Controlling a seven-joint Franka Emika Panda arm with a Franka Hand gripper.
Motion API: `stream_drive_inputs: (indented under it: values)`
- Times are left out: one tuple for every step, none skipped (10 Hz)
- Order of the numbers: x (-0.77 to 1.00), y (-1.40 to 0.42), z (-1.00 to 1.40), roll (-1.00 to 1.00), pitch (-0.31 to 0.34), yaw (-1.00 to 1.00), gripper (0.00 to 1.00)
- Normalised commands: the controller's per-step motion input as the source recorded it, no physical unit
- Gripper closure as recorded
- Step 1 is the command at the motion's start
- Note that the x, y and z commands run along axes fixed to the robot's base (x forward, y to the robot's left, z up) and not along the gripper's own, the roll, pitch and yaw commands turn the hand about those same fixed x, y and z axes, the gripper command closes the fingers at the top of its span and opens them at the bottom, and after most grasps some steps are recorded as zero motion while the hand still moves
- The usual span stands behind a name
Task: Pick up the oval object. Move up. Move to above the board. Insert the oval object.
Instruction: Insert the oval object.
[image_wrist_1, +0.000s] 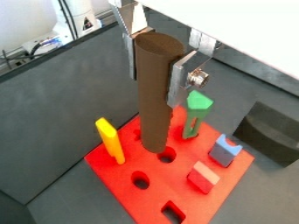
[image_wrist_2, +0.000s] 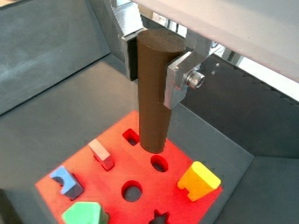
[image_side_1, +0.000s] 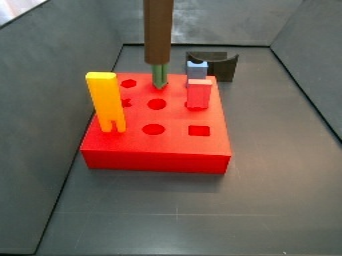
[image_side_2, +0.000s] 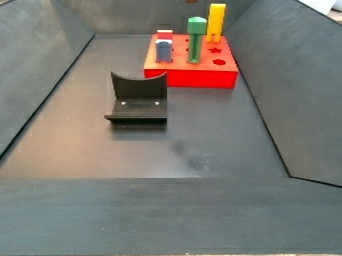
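Note:
My gripper (image_wrist_1: 156, 74) shows in both wrist views (image_wrist_2: 153, 70). It is shut on the upper part of the oval object (image_wrist_1: 155, 114), a tall dark-brown peg held upright. The peg hangs over the red board (image_wrist_1: 117, 171), and its lower end is still high above it. In a side view the peg (image_side_1: 158, 35) comes down from the top edge over the board's back rows (image_side_1: 154, 150), with the gripper out of frame. The board also shows far off in a side view (image_side_2: 201, 75) and in a wrist view (image_wrist_2: 152, 197).
On the board stand a yellow peg (image_wrist_1: 110, 140), a green peg (image_wrist_1: 198, 109), a blue block (image_wrist_1: 226, 150) and a red block (image_wrist_1: 204, 178). The dark fixture (image_side_2: 138, 97) stands on the grey floor beside the board. Sloping grey walls enclose the floor.

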Motion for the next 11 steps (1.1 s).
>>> stream_drive_inputs:
  values:
    - [0.15, -0.12, -0.26, 0.0, 0.0, 0.0, 1.0]
    - [0.3, -0.08, -0.21, 0.01, 0.0, 0.0, 1.0]
    - [0.34, -0.14, -0.25, 0.05, 0.0, 0.0, 1.0]
    - [0.34, -0.2, -0.47, 0.19, 0.013, 0.13, 1.0]
    - [0.13, -0.28, -0.73, 0.21, 0.0, 0.01, 1.0]
    - [-0.21, -0.11, -0.71, 0.11, 0.0, -0.37, 1.0]
    - [-0.47, 0.0, -0.55, 0.05, 0.0, -0.64, 1.0]
    - [-0.42, 0.0, -0.58, 0.01, 0.0, -0.58, 1.0]
    - [-0.35, 0.0, -0.56, -0.05, -0.014, -0.58, 1.0]
    - [-0.13, 0.0, -0.44, -0.26, -0.204, -0.54, 1.0]
    - [0.0, 0.0, -0.22, -0.29, -0.204, -0.54, 1.0]
